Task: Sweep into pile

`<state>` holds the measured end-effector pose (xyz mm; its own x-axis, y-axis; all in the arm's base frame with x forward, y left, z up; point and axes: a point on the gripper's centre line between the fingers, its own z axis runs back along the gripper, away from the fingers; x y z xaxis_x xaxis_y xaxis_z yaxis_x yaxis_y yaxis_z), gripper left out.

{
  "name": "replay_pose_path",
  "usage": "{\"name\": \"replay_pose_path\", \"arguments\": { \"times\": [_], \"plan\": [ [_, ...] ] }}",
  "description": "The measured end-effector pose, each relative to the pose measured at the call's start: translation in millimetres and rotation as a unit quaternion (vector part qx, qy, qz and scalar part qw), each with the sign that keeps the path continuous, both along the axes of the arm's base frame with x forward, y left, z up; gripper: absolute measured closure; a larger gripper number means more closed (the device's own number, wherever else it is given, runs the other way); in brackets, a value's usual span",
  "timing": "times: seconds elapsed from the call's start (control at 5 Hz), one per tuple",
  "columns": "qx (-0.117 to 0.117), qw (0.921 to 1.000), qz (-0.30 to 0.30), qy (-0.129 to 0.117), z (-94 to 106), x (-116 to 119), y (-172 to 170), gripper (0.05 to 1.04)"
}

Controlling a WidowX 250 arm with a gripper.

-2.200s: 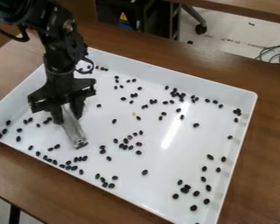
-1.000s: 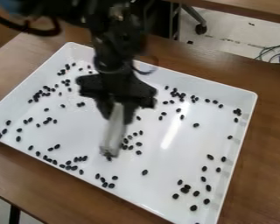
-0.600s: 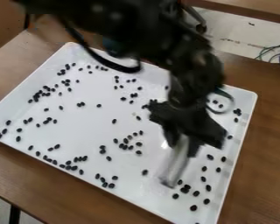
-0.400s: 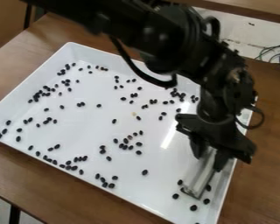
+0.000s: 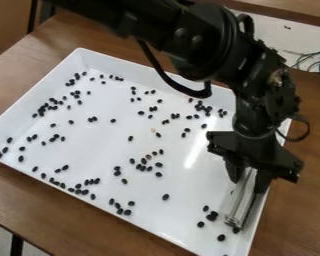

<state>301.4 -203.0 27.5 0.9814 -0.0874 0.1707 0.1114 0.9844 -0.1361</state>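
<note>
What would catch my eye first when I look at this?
Probably the big black robot arm, slanting in from the top edge to the tray's right side, its end effector holding a clear, pale tool. Next comes the large white tray on the brown table, with small dark beans or similar pieces scattered across it.

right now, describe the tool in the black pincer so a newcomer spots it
On the brown wooden table lies a large white tray. Near its wall at picture right, the pincer holds a straight, greyish, clear-looking strip slanting down. It alone is long and pale among small black oval beans.
</note>
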Motion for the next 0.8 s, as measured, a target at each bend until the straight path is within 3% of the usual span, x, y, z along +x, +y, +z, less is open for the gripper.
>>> {"name": "replay_pose_path", "arguments": {
  "times": [0.2,0.4,0.6,0.8],
  "plan": [
    [-0.028,0.9989,0.028,0.027,-12.2,4,4,0.736],
    [-0.037,0.9973,0.048,0.042,-21.0,10,17,0.736],
    [-0.028,0.9953,0.075,0.054,-30.1,14,46,0.736],
    [0.008,0.9955,0.081,0.047,-29.6,8,76,0.736]
  ]
}}
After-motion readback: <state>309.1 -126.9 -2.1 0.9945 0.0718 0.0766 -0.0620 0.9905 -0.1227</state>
